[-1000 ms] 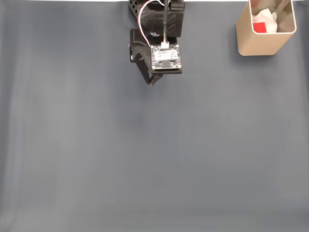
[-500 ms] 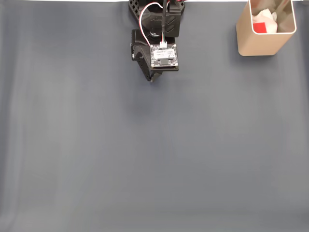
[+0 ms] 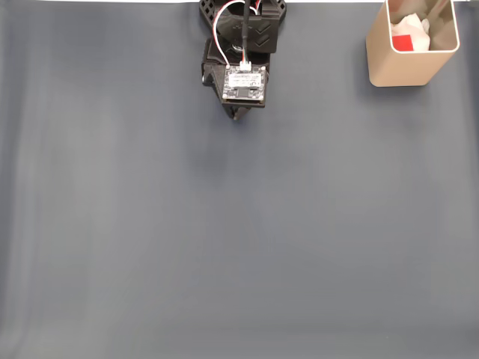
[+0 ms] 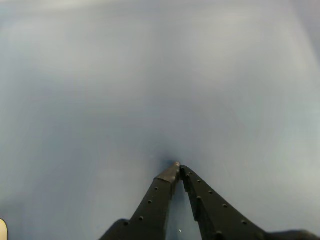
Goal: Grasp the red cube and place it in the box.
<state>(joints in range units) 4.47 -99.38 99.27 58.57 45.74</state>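
Observation:
The red cube point(image 3: 403, 43) lies inside the beige box point(image 3: 404, 71) at the top right of the fixed view, next to something white. My gripper point(image 3: 236, 117) is folded back near the arm's base at the top centre, far left of the box. In the wrist view the gripper point(image 4: 177, 166) is shut with its two black fingers meeting at the tips, nothing between them, just above the bare dark mat.
A dark blue-grey mat point(image 3: 224, 239) covers the whole table. The arm's base point(image 3: 241, 15) sits at the top edge. A sliver of something pale point(image 4: 2, 229) shows at the lower left edge of the wrist view.
The arm has drawn back toward its base and folded more upright; the gripper tip moved slightly up in the fixed view. The cube stays in the box.

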